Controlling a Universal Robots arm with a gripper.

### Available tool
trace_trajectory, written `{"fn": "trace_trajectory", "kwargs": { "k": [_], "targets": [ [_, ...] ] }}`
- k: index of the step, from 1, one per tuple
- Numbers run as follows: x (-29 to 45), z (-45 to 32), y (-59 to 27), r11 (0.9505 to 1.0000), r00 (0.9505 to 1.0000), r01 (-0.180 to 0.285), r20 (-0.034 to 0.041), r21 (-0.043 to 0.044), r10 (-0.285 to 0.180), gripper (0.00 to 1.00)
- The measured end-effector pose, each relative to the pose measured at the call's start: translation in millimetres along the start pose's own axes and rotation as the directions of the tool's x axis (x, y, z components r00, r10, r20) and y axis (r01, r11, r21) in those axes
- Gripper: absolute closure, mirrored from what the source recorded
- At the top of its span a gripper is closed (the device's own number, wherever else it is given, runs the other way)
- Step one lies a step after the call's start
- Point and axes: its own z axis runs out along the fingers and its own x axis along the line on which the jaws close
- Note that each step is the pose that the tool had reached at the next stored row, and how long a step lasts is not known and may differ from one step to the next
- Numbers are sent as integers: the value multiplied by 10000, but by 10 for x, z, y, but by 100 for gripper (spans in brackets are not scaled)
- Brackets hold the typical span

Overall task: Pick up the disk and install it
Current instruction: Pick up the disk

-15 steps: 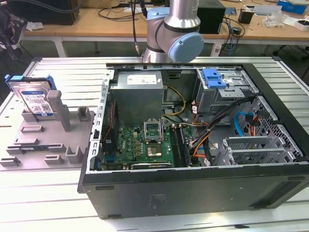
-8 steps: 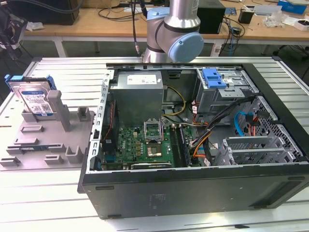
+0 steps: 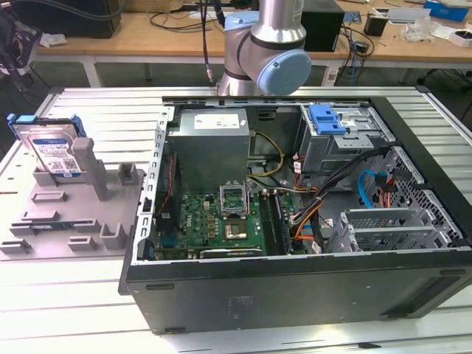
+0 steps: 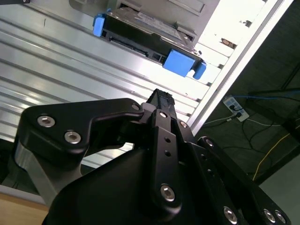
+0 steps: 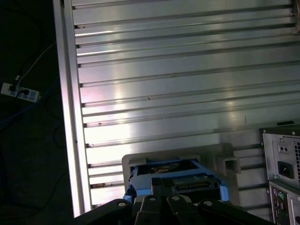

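Silver-grey rectangular hard disk in its blue plastic bracket (image 3: 53,147) stands upright in a grey slotted holder (image 3: 66,221) on the ribbed aluminium counter (image 3: 110,110), probably so its edge is easy to grasp. The jaws are shut on nothing.

A ribbed aluminium counter (image 3: 96,110) carries two things. An open black computer case (image 3: 295,299) lies on its side across most of the slats. Just beside the case, toward the exterior view's left, a flat grey fixture plate (image 3: 59,221) with upright posts rests on the counter.
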Motion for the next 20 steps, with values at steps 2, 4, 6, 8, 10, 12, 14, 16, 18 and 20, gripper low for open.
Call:
{"fn": "trace_trajectory", "kwargs": {
  "k": [2,4,6,8,10,12,14,16,18,20],
  "targets": [
    [0,0,0,10000,10000,0,0,0,0,89],
    [0,0,0,10000,10000,3,-2,1,-3,89],
    [0,0,0,10000,10000,82,-8,1,-82,89],
    [0,0,0,9991,9991,413,-27,1,-413,89],
    [0,1,0,9972,9972,751,-45,-2,-751,89],
    [0,0,0,9935,9934,1142,-69,-7,-1142,89],
    [0,1,0,9887,9887,1499,-94,-13,-1499,89],
    [0,1,0,9771,9769,2130,-152,-26,-2130,89],
    [0,1,0,9650,9648,2621,-199,-39,-2622,89],
    [0,1,0,9526,9523,3042,-244,-53,-3042,71]
  ]
}}
